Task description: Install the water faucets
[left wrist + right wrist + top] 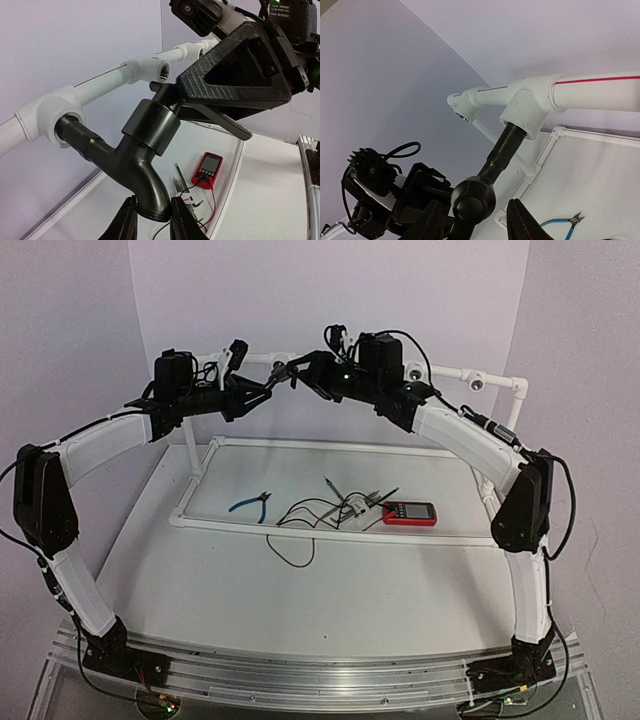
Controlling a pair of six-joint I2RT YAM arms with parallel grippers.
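Observation:
The dark faucet (135, 155) is screwed by its threaded stem into a white tee socket (47, 117) on the raised back pipe. My left gripper (152, 222) is closing on the lower end of the faucet's bent spout, one finger on each side. In the right wrist view the faucet's round head (472, 200) sits between the spread fingers of my right gripper (479, 222), which is open, with a gap on its right side. The stem enters the tee (530, 107). In the top view both grippers, left (266, 389) and right (297, 372), meet at the back pipe.
Another empty white socket (159, 70) sits further along the pipe, and one more is at the far right (478, 382). On the table inside the white pipe frame (300, 445) lie blue-handled pliers (252, 504), a red multimeter (410, 512) and loose wires (320, 515).

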